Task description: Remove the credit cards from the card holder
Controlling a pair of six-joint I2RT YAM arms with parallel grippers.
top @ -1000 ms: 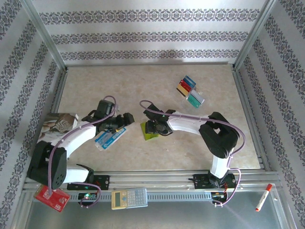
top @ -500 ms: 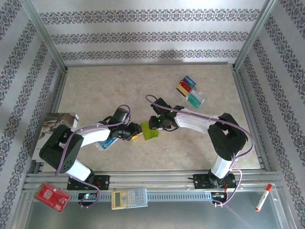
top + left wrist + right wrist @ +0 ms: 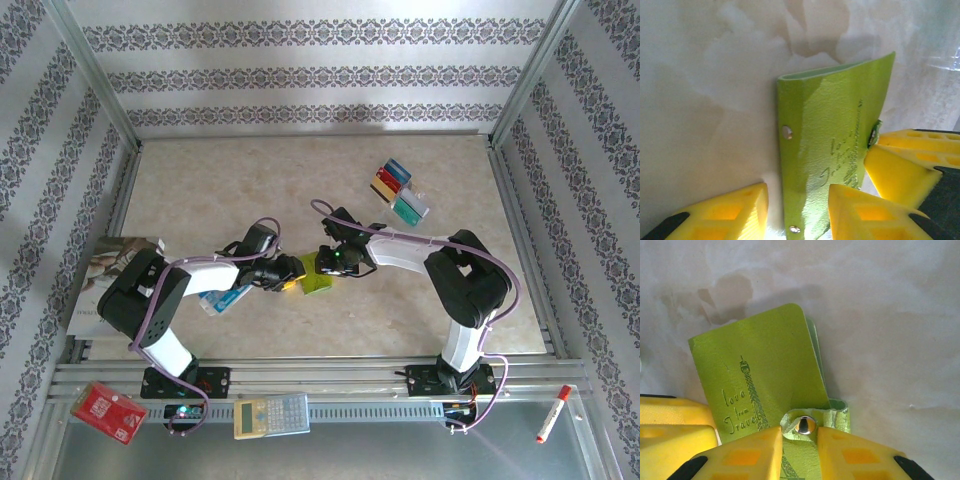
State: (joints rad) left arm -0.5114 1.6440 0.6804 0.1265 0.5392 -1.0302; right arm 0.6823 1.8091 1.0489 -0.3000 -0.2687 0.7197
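Pinching wallet (image 3: 760, 370) snap tab (image 3: 805, 424) with right gripper (image 3: 799, 442); straddling wallet with half-closed left gripper (image 3: 797, 205), unclear if gripping. Risks slipping off tab when tugged.

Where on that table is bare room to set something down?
Bare: the far stretch from the back wall down to the card holder, left of the credit cards. Crowded: mid-table, where left gripper and right gripper meet at it.

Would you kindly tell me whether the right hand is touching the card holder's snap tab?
Touching: in the right wrist view, both fingers of the right hand press against the card holder's snap tab, with no gap.
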